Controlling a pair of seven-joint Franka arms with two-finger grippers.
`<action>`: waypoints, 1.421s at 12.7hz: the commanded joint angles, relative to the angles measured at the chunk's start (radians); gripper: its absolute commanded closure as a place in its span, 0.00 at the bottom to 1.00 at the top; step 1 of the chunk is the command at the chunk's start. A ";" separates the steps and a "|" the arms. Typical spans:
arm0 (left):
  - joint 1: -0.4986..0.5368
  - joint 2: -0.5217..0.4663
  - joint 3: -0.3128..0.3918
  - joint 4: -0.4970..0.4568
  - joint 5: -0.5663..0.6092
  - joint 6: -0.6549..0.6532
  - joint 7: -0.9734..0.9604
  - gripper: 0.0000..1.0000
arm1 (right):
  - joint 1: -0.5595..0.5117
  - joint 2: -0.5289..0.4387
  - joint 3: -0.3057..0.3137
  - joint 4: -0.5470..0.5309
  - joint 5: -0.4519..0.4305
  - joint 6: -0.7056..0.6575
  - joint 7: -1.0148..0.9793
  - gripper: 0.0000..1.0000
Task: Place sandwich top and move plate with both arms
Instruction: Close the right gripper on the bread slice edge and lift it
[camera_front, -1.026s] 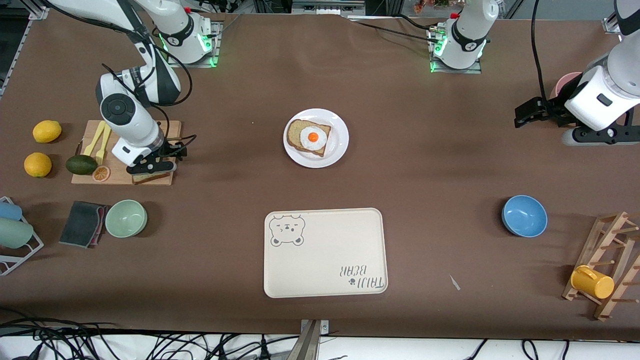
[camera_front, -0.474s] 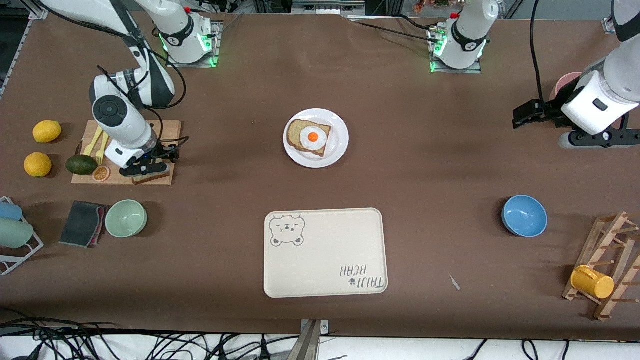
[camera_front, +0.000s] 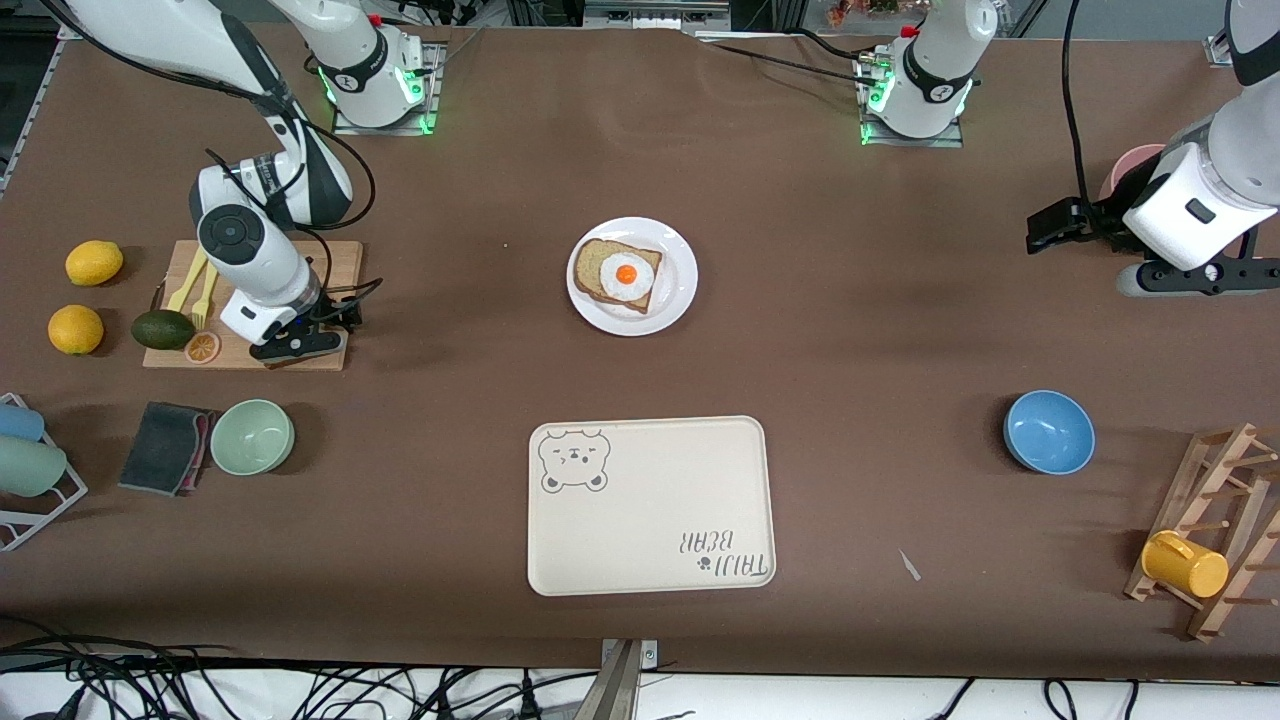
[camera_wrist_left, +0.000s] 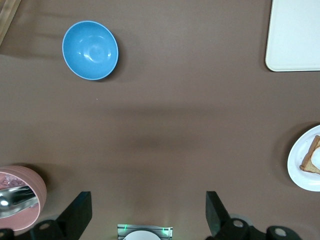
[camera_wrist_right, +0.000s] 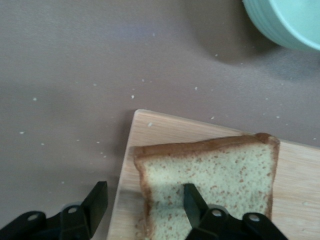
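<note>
so nothing is done: the right gripper (camera_wrist_right: 142, 200), part open, straddles the sandwich top's (camera_wrist_right: 220, 172) edge on the cutting board (camera_front: 330, 262), ungrasped; the left gripper (camera_wrist_left: 147, 212) waits wide open, plate (camera_front: 680, 290) unmoved mid-table.

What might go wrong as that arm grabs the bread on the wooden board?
The right gripper straddles only a corner of the sandwich top, so the slice may tear, droop or slip out. One of the fingers sits off the cutting board edge and might catch it.
</note>
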 joint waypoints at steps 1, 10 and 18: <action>0.004 0.005 -0.003 0.020 0.013 -0.021 0.004 0.00 | -0.006 -0.003 -0.011 -0.005 -0.025 0.010 -0.014 0.42; -0.001 0.007 -0.003 0.022 0.013 -0.021 0.002 0.00 | -0.005 -0.005 -0.010 -0.005 -0.025 -0.009 -0.014 1.00; -0.007 0.013 -0.004 0.023 0.013 -0.018 -0.007 0.00 | 0.002 -0.031 0.027 0.093 -0.016 -0.176 -0.006 1.00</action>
